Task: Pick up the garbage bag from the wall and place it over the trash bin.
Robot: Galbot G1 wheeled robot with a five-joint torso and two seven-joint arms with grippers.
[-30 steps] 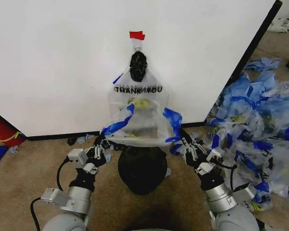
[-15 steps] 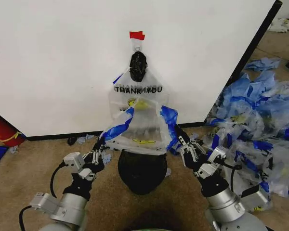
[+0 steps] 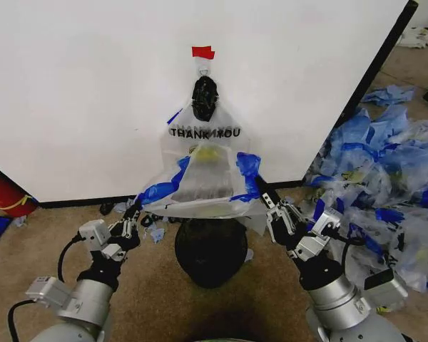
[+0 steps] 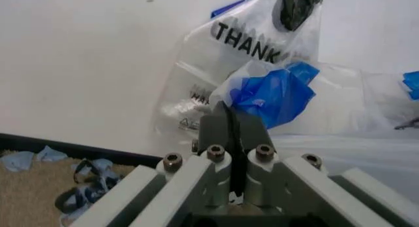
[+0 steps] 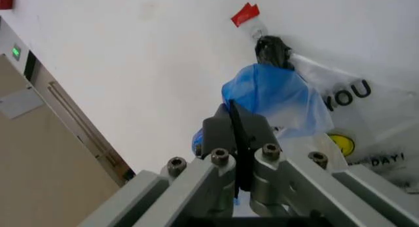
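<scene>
The garbage bag (image 3: 203, 187) stretches between both grippers above the trash bin (image 3: 210, 251), before the wall (image 3: 85, 92).

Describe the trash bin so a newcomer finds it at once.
Start at the white wall and find the clear THANK YOU garbage bag hanging on it. On the carpet directly below, under the stretched bag mouth, stands the trash bin: round, black, wire mesh, unlike the clear-and-blue bag heap nearby.

bag heap (image 3: 389, 167) right | red object (image 3: 3, 194) left | tan carpet (image 3: 50, 228)
</scene>
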